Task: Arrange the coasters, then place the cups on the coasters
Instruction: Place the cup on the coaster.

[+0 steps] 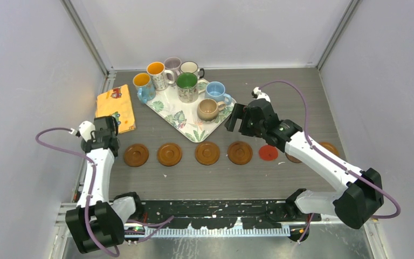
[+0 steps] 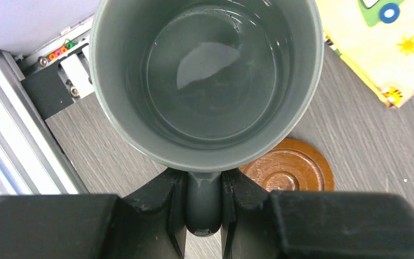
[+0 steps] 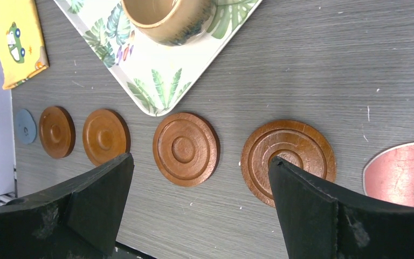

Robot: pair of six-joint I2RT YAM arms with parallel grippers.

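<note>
One grey mug (image 2: 207,81), handle pinched in my left jaws, hangs left of the end coaster (image 2: 288,170); right jaws gape.

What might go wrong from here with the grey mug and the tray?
The left gripper pinches the grey mug only by its handle, so it may swing or slip.
The wooden coaster shows off to the mug's side, so the mug may land off-centre.
The open right gripper hangs near the tray corner and the tan mug, and might nudge them.
</note>
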